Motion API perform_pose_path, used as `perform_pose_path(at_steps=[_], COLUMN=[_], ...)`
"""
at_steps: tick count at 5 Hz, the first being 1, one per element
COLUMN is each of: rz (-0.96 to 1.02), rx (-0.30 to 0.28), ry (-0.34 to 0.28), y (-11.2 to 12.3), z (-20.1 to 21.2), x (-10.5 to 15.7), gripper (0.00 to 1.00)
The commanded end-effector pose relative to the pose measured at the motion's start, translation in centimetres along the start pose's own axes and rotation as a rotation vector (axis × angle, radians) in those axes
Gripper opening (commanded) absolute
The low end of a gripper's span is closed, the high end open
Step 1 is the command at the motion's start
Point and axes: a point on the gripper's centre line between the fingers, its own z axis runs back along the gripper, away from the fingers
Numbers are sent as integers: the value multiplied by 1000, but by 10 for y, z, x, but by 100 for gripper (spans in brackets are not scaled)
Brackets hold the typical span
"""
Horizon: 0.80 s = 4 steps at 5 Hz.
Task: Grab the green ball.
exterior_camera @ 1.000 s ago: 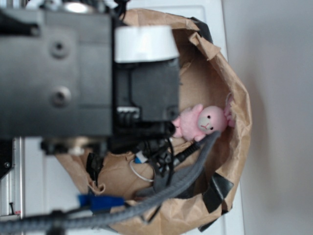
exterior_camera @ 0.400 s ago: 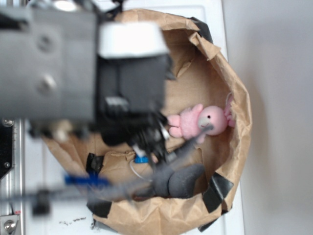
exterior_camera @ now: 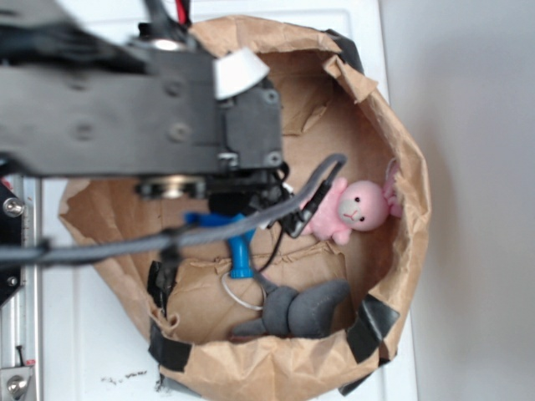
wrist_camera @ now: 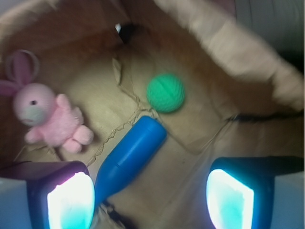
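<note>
Wrist cam looks down into a brown paper bag [wrist_camera: 209,43], and the green ball [wrist_camera: 166,92] sits on the bag floor a bit above centre of the picture, with nothing gripping it. Its ribbed surface is blurry but you can make it out. Just below it, pretty much touching or very close, is a blue bottle-shaped toy [wrist_camera: 129,158] lying tilted, fat end up near the ball. A pink plush bunny [wrist_camera: 47,117] lies off to the left.

The gripper [wrist_camera: 150,200] is wide open with nothing in it; its two fingers [wrist_camera: 229,198] sit at the bottom corners, well short of the ball.

From the exterior view the arm [exterior_camera: 125,117] covers the upper left part of the bag [exterior_camera: 401,150], so the ball is hidden. You can see the bunny [exterior_camera: 351,209], part of the blue bottle [exterior_camera: 240,255] and a grey plush thing [exterior_camera: 303,311] near the lower edge.
</note>
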Motion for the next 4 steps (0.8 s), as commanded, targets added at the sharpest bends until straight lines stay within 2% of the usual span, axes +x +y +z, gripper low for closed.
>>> perform_pose_path(at_steps=[1, 2, 3, 4], rz=[155, 170, 208, 238], rx=[10, 24, 63, 84], ry=[105, 28, -46, -81], y=[15, 28, 44, 56], z=[-47, -51, -41, -45], x=[28, 39, 45, 55], gripper=[100, 100, 100, 100])
